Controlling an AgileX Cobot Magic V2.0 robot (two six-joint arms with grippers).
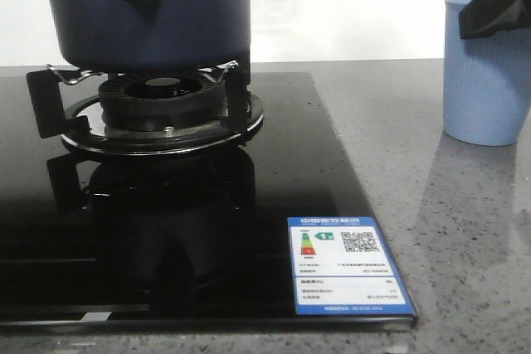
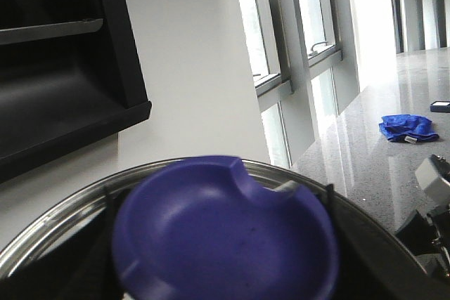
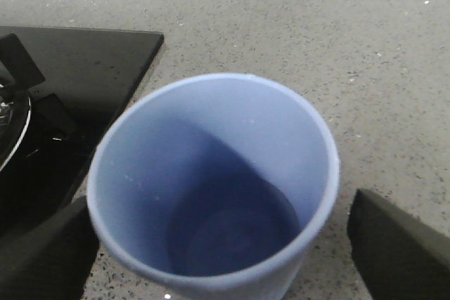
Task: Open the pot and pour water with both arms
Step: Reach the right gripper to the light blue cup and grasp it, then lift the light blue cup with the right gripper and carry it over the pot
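The big round dark navy-blue pot (image 1: 145, 10) with flat matte sides is sitting on the black metal burner stand (image 1: 162, 109) at the left of the shiny black glass stove top (image 1: 207, 238), and its short handle stub with a round hole is facing the front camera. No claw is showing near the pot in the front view, so it is not clear how far the left claw is from it. The left wrist view is showing something the front view is not: the round purple-blue knob of the pot's lid (image 2: 225, 233), very close and blurry, above the lid's shiny silver rim (image 2: 49, 226). The left claw's fingers are not showing clearly there, so I cannot tell if that claw is wide, narrow or holding the lid. Farther right, a blue and white sticker label (image 1: 348, 267) is sitting on the stove's front corner. On the speckled grey stone counter (image 1: 465, 221) the pale blue ribbed cup (image 1: 485, 72) is standing well apart from the pot. The black right claw (image 3: 225, 244) is spread wide, with one finger on each side of the cup, and the fingers (image 3: 401, 244) are not squeezing it. Only the right wrist view is looking down inside the cup.
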